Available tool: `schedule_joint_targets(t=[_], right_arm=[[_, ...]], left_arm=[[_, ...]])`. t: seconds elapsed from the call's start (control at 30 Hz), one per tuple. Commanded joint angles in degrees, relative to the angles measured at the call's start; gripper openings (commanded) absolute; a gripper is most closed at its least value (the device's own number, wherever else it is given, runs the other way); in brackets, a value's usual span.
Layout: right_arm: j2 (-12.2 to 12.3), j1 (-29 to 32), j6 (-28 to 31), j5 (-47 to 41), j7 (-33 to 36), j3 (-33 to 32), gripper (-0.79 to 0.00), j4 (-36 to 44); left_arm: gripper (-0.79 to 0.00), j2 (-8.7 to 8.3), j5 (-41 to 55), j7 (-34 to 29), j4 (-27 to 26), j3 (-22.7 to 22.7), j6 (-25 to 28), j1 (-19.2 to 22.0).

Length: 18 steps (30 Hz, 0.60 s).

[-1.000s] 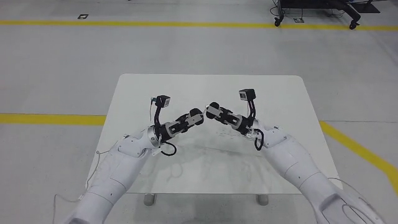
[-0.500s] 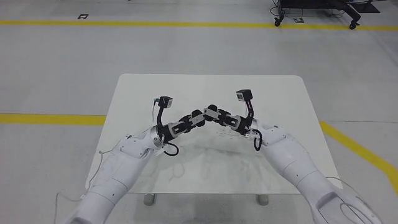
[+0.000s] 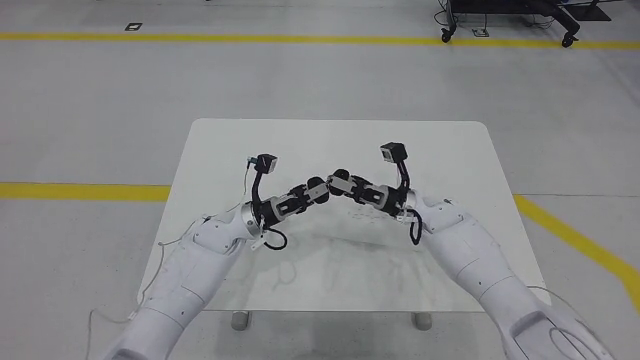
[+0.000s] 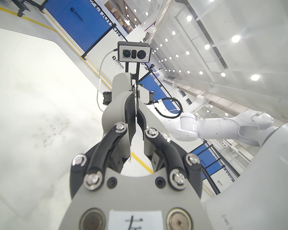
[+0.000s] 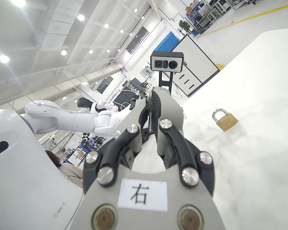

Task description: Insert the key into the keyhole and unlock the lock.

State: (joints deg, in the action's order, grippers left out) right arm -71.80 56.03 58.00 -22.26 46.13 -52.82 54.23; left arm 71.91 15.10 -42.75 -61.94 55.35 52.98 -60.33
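Lying flat on the white table (image 5: 254,92): brass padlock (image 5: 224,120) with a silver shackle, apart from both grippers. Left gripper (image 4: 135,89) has its fingers pressed together. Right gripper (image 5: 150,102) likewise has its fingers pressed together. Whether either pinches the key, cannot tell. From the top view, the two grippers meet tip to tip above the table's middle, with the arms angled in from either side.
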Motion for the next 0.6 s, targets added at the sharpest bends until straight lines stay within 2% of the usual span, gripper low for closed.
schedule_joint_targets(t=[0.0,0.3,0.43,0.57], right_arm=[[0.0,0.0,0.0,-0.1,0.0,0.0,0.000,0.0],[0.0,0.0,0.0,-0.1,0.0,0.0,0.000,0.0],[0.1,0.0,-0.6,0.9,-0.7,-0.2,0.000,-0.2],[1.3,-2.4,-1.3,16.9,1.5,-0.3,0.000,0.5]], left_arm=[[-0.785,-0.07,-1.4,0.7,-0.2,0.2,0.3,-0.1],[-0.785,-0.08,-1.8,1.6,-0.3,0.4,0.5,-0.3],[-0.785,-0.37,-4.6,1.6,-1.9,0.8,-1.3,-0.6],[-0.785,-1.05,-6.2,-0.1,-3.5,1.7,-2.9,-1.3]])
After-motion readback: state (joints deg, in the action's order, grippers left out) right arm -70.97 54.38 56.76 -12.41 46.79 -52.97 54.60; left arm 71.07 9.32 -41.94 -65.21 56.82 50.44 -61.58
